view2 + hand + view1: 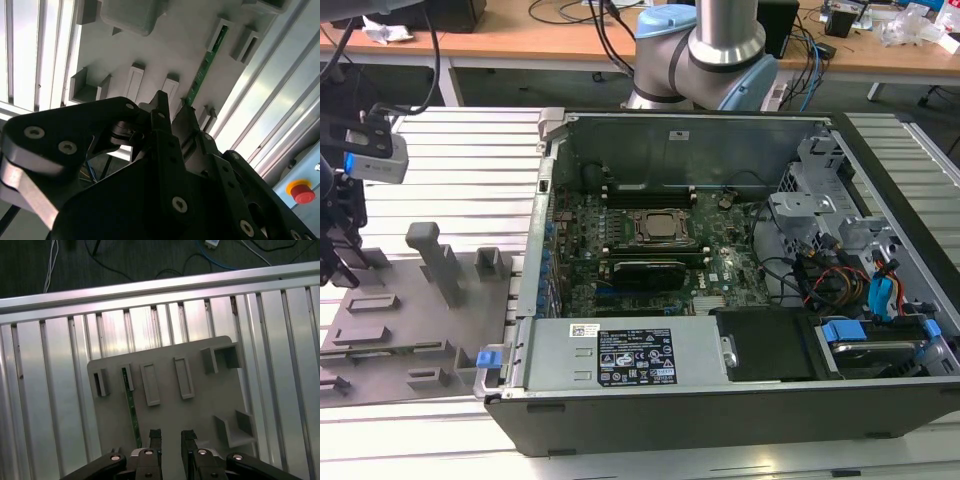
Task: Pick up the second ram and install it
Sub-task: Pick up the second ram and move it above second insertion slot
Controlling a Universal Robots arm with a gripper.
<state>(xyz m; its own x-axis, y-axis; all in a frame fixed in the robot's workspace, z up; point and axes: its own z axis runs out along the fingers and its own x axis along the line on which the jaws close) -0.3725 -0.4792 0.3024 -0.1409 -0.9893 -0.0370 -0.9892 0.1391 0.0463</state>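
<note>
gripper (171, 439): fingers apart, nothing held | ram (131, 407): on edge in a fixture (210, 400) slot (thin green stick), just beside gripper, outside the finger gap | fixture lies on slatted table (50, 390)

Bright even light, glare on table (45, 405)

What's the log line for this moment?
gripper: open, empty | second ram: on grey fixture, ungrasped | gripper position: over fixture, beside ram
</note>
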